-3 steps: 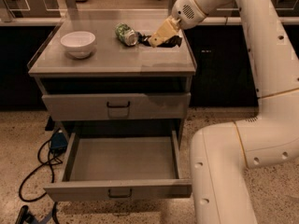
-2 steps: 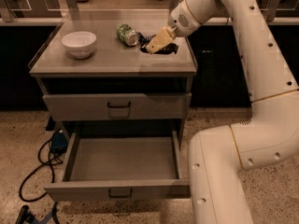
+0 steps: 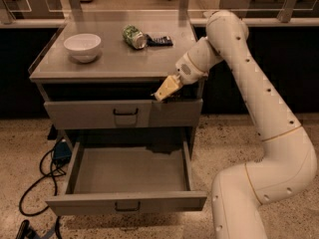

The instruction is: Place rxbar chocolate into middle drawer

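I have the gripper (image 3: 164,93) at mid-frame, just under the front edge of the cabinet (image 3: 114,66) top. It sits in front of the right end of the top drawer (image 3: 94,114), which is closed. Its pale fingers (image 3: 168,86) look pressed together on a small dark sliver at the tip that I read as the rxbar (image 3: 173,97); little of it shows. The arm (image 3: 259,98) curves up round the right of the frame. In the lower part of the frame the middle drawer (image 3: 124,202) stands pulled well out, apart from the gripper. On the cabinet top I see a white bowl (image 3: 82,46) at upper left. At upper centre a green can (image 3: 133,36) lies on its side beside a dark bar (image 3: 160,40). Cables (image 3: 37,183) trail on the floor at lower left.
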`<state>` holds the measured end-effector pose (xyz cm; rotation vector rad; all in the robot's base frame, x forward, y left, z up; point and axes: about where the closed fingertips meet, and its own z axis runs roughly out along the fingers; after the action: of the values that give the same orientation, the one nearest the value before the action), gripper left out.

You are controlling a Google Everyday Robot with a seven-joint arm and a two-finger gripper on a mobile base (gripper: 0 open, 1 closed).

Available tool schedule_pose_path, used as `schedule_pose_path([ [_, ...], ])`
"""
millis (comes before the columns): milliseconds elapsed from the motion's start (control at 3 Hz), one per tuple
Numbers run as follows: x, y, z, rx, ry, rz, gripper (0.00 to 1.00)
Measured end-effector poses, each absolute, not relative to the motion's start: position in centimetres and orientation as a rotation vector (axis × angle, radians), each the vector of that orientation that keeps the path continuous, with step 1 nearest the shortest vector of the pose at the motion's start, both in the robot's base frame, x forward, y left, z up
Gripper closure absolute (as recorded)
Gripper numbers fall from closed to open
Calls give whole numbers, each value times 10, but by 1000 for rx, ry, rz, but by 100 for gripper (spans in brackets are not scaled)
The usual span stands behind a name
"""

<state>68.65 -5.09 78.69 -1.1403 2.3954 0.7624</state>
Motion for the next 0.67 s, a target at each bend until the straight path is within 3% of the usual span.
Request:
schedule_pose_path([
  [333, 627, -58, 737, -1028, 2498, 817, 100],
  [667, 629, -56, 736, -1024, 2491, 822, 100],
])
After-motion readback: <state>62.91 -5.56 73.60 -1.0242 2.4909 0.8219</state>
